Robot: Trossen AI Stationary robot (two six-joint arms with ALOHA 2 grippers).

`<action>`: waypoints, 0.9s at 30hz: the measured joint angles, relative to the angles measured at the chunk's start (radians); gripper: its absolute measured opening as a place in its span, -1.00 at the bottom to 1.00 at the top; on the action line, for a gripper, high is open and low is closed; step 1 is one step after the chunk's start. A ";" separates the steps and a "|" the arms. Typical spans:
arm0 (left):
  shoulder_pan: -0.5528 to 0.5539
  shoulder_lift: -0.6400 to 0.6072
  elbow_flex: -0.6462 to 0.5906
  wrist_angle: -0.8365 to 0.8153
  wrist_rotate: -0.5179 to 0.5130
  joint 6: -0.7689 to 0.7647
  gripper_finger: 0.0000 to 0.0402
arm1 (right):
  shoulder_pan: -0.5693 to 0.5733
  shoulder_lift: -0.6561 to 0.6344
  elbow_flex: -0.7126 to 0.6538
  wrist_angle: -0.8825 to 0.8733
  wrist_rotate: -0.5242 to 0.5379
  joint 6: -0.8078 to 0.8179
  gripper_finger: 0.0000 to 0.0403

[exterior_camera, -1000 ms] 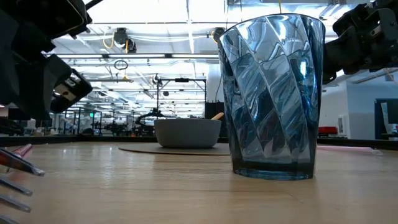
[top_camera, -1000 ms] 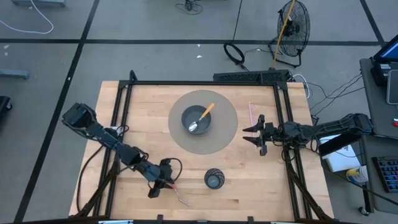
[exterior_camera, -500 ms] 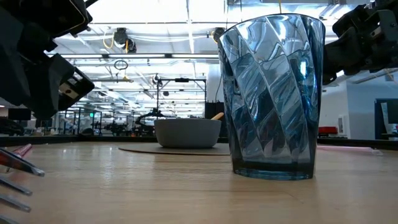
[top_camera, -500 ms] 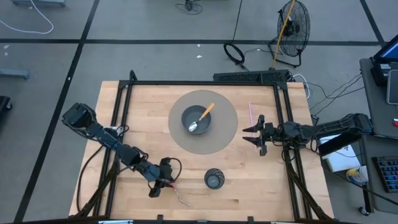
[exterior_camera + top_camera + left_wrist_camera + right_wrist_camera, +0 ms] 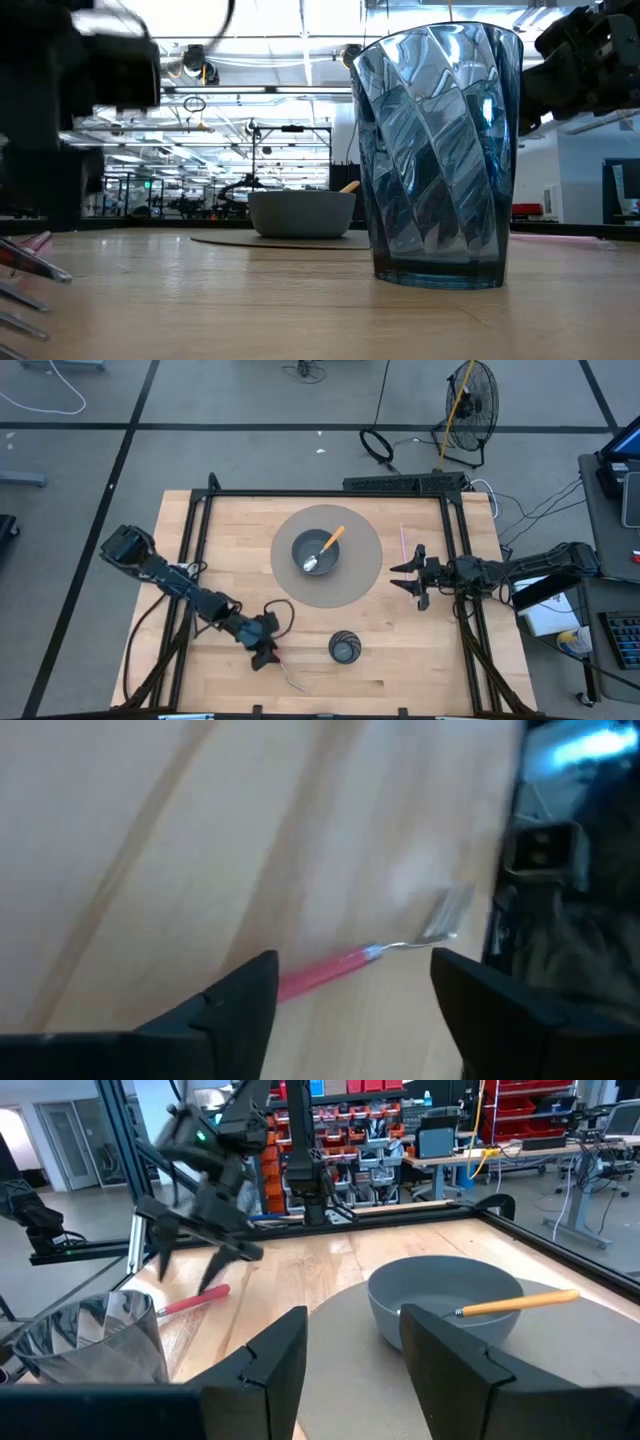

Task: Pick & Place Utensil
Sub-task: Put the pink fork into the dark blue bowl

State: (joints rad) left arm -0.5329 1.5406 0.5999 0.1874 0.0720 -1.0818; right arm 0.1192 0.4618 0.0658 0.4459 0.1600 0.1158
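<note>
A fork (image 5: 400, 946) with a red handle (image 5: 320, 972) lies flat on the wooden table near its front edge; it also shows in the high view (image 5: 285, 672). My left gripper (image 5: 355, 960) hovers open just above the handle, one finger on either side, touching nothing; the right wrist view shows its fingers (image 5: 215, 1265) clear of the handle (image 5: 195, 1302). A grey bowl (image 5: 315, 552) holding an orange-handled spoon (image 5: 330, 540) sits on a round grey mat (image 5: 365, 575). My right gripper (image 5: 412, 576) waits open at the table's right side.
A ribbed blue glass (image 5: 345, 648) stands upright just right of the fork, close to my left gripper. A thin pink stick (image 5: 403, 540) lies at the far right of the table. Black frame rails (image 5: 200, 560) run along the table's sides.
My left gripper has shifted a little toward the table's right edge, over the fork's handle, and its fingers stand wider apart than before. The fork has stayed flat on the table.
</note>
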 joint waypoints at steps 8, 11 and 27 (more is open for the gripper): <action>0.012 0.000 0.014 -0.029 0.018 0.023 0.30 | 0.000 0.000 0.000 -0.002 -0.002 0.002 -0.23; 0.025 0.000 0.041 -0.042 0.016 0.093 0.23 | 0.000 0.000 0.000 -0.002 -0.002 0.002 -0.23; -0.066 -0.002 0.495 -0.740 -0.215 0.621 0.11 | 0.000 0.000 0.000 -0.006 -0.003 0.000 -0.23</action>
State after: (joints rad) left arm -0.5992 1.5387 1.0952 -0.5526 -0.1425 -0.4603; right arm 0.1193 0.4618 0.0654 0.4398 0.1569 0.1162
